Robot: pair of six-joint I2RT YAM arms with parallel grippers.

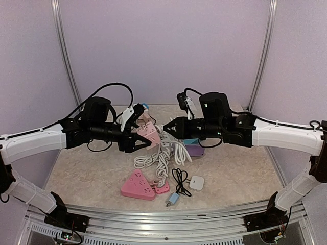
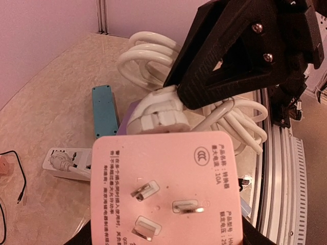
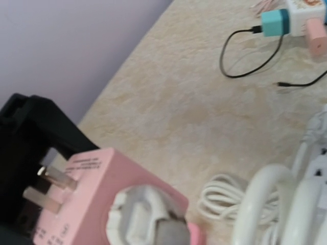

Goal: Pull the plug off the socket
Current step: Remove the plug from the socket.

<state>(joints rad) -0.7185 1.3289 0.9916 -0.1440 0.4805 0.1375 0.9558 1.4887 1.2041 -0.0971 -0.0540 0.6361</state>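
Top external view: could hardly pick out the white plug (image 2: 159, 111) among the coiled cords (image 1: 163, 155). Found it seated in the pink socket (image 1: 148, 135), held above the marbled beige bench (image 1: 87, 173) by the clamped left gripper (image 1: 147, 139); saw the right gripper (image 1: 166, 127) pinched shut on the plug. Noted lilac walls (image 1: 163, 46). Counted two arms (image 1: 36, 143), three prongs (image 2: 186, 206) on the socket's back.

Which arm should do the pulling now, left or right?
Right: the right pincer is clamped on the white plug, while the left pincer holds the pink socket cube.
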